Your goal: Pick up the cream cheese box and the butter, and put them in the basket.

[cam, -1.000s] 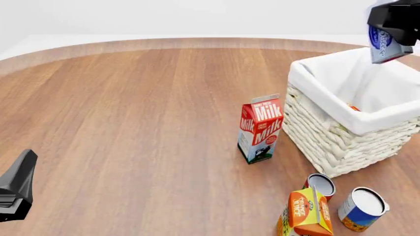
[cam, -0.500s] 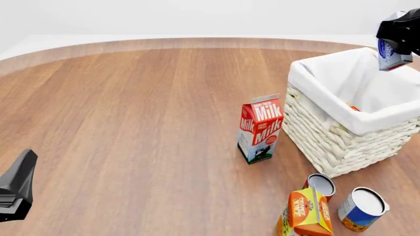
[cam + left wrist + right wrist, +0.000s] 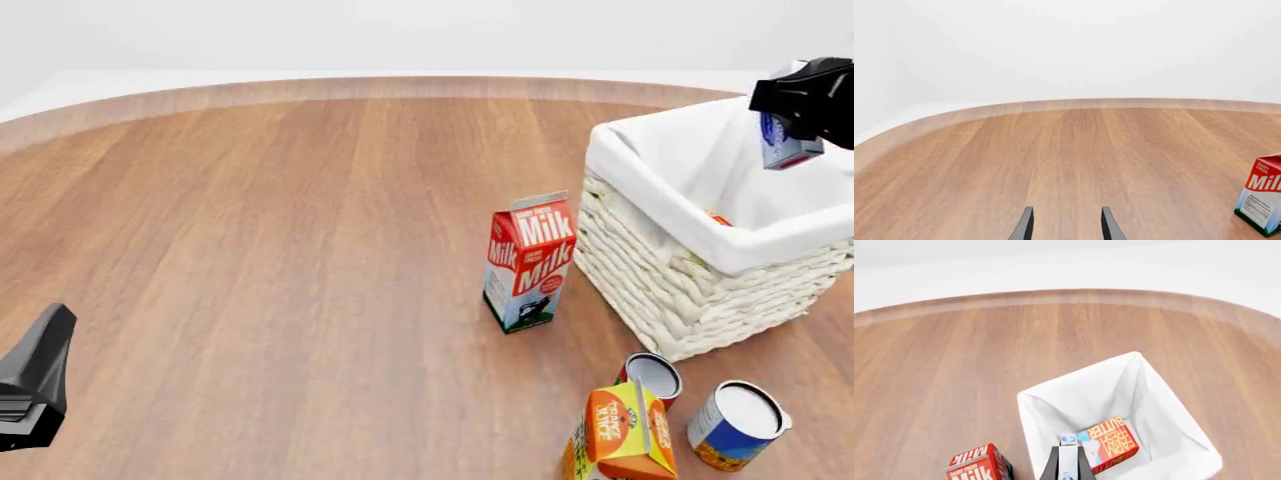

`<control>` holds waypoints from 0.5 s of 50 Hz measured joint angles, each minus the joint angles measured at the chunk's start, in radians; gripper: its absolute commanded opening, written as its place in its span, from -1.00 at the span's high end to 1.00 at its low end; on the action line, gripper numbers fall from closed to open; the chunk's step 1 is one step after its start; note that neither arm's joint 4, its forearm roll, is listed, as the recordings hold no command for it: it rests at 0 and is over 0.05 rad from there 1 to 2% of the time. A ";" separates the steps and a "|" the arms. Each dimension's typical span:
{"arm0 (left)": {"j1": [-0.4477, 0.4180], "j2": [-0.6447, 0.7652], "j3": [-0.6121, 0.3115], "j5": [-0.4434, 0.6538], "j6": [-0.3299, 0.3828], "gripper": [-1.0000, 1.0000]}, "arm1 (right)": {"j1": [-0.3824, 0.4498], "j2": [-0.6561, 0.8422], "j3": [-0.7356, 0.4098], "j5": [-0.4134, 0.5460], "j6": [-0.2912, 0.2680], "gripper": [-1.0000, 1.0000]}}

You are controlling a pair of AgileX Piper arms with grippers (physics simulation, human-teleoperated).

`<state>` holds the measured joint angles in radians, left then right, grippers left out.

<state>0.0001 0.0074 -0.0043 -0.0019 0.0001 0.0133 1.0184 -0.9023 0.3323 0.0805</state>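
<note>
right gripper [image 3: 801, 105] — jaws pinching cream cheese box [image 3: 779, 140] by flat faces | light, stiff, likely slick | over basket [image 3: 694, 250] — left gripper [image 3: 1066, 227] spread

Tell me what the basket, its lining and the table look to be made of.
Basket: cream-white woven wicker, judging by the stacked braided rows on its walls. Lining: smooth matte white cloth, apparently, as it drapes and folds over the rim. Table: wood or wood-look laminate, with brown plank grain and a soft sheen; a render cannot settle which.
</note>
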 measured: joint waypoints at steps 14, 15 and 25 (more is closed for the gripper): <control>0.000 0.000 0.000 0.000 0.000 -1.00 | -0.004 0.014 0.030 -0.023 -0.009 1.00; 0.000 0.000 0.000 0.000 0.000 -1.00 | -0.005 0.014 0.031 -0.023 -0.009 1.00; 0.000 0.000 0.000 0.000 0.000 -1.00 | -0.010 0.020 0.047 -0.038 -0.017 1.00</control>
<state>0.0000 0.0074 -0.0043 -0.0019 0.0001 0.0029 1.0383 -0.8555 0.2939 0.0638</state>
